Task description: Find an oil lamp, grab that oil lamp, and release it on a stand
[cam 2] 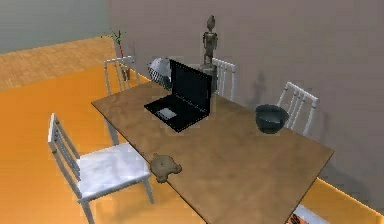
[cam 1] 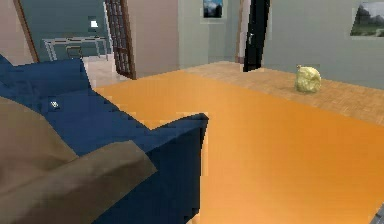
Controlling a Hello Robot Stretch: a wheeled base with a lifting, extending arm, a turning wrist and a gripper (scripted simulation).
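A wooden dining table stretches across the arm side view. On it lie a black laptop with its lid up, a dark bowl and a flat brown lump near the front edge. At the table's far edge rises a slim dark statue, with a pale grey rounded thing to its left. In the forward view, a small pale thing shows above a light table in the far room.
A blue sofa takes up the forward view's left, on an orange rug. A yellowish round object sits on the wood floor near a dark doorway. White chairs ring the dining table, and a plant stands behind.
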